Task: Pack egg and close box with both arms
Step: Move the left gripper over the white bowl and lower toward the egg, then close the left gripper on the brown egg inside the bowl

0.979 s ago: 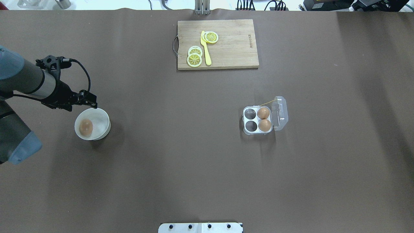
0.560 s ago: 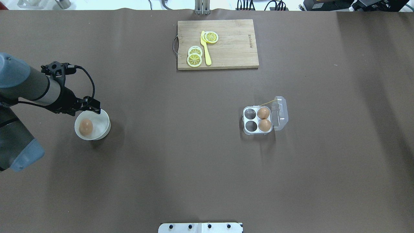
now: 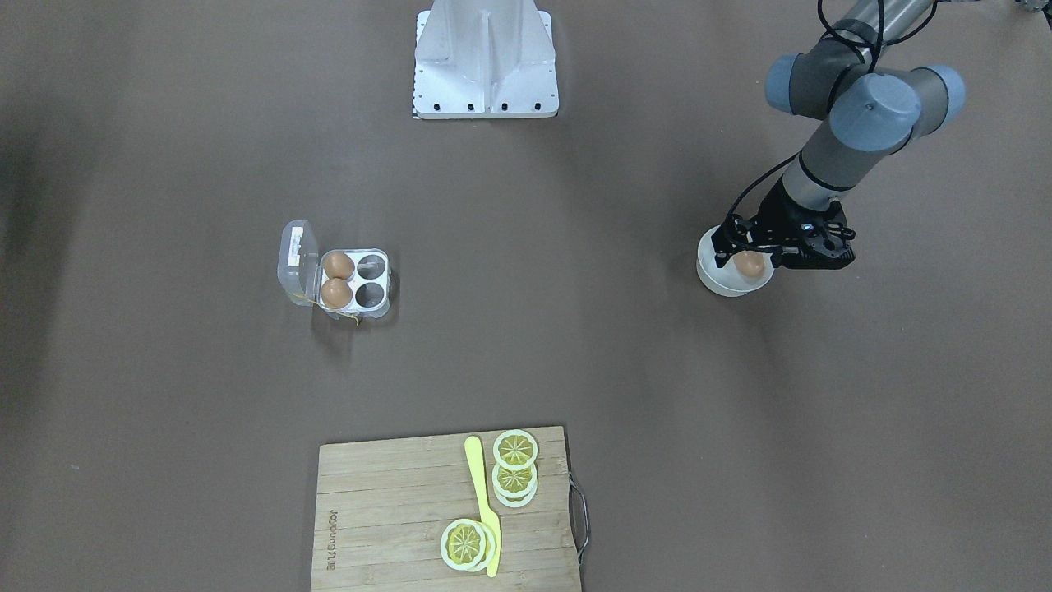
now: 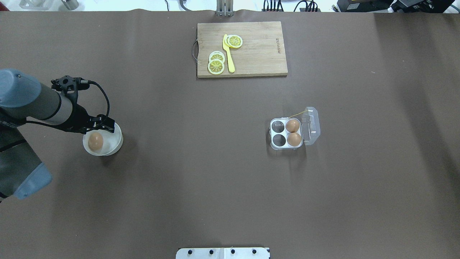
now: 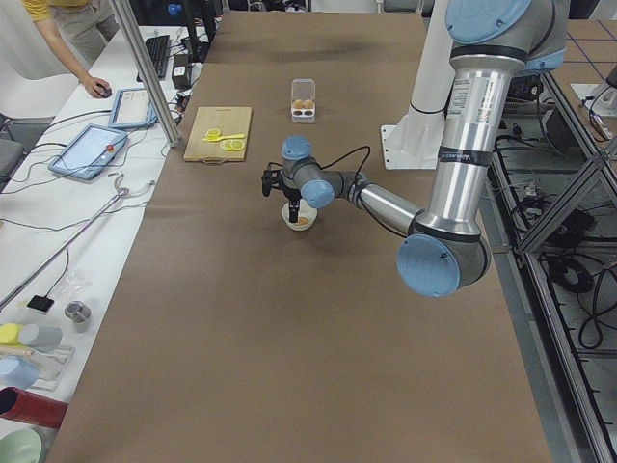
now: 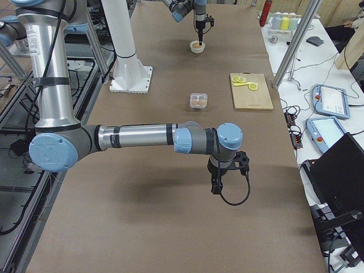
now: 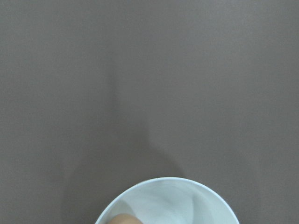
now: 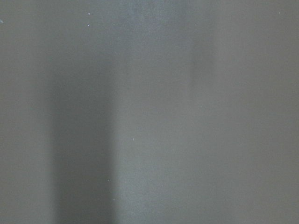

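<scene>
My right hand (image 6: pixel 218 185) hangs over bare counter (image 4: pixel 201 162) on the near side. It shows only in the right side view, so I cannot tell how its fingers stand.

My left hand (image 4: pixel 105 124) has just slid in from beyond the white bowl (image 4: pixel 115 141) and now sits over its far rim, just above the egg (image 4: pixel 95 141) lying inside. It is spread open, and it holds nothing yet. I judge the pick is about to start.

Mid-counter, the egg carton (image 4: pixel 272 136) has not moved. Its lid (image 4: pixel 312 126) is open, with two packed eggs (image 4: pixel 292 126) in the hinge-side cups and the other two cups empty.

Farthest off, the cutting board (image 4: pixel 258 54) with its lemon slices (image 4: pixel 216 66) is unchanged.
</scene>
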{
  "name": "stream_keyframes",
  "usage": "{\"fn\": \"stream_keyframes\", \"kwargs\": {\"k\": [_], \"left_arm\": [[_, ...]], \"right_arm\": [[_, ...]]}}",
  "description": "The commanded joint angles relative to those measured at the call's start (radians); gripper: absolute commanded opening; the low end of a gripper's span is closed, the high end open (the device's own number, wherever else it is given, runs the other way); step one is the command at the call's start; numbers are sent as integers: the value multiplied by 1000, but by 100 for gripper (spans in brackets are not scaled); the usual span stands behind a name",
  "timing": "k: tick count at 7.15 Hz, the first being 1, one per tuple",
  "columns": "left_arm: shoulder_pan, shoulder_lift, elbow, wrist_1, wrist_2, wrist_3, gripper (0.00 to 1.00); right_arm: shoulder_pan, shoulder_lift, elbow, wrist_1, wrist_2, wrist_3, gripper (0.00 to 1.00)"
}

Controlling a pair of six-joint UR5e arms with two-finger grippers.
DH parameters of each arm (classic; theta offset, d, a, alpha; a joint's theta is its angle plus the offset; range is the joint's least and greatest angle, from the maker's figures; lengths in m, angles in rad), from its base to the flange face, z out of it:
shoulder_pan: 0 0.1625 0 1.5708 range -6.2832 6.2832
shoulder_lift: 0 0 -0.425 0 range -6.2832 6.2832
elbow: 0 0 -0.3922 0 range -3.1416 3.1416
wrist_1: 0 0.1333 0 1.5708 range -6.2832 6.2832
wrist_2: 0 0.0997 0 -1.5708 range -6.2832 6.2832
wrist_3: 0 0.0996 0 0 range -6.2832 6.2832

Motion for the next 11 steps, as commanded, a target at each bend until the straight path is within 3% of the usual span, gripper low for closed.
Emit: {"fn": "stream_keyframes", "kwargs": {"k": [1, 6, 11], "left_arm": [[26, 3, 4, -1, 20, -1, 97], [46, 4, 9, -1, 41, -1, 95], [46, 3, 10, -1, 41, -6, 71]], "right_arm": [[0, 1, -1, 0, -2, -1, 100], [0, 1, -2, 0, -2, -2, 100], [0, 1, -2, 0, -2, -2, 100]]}}
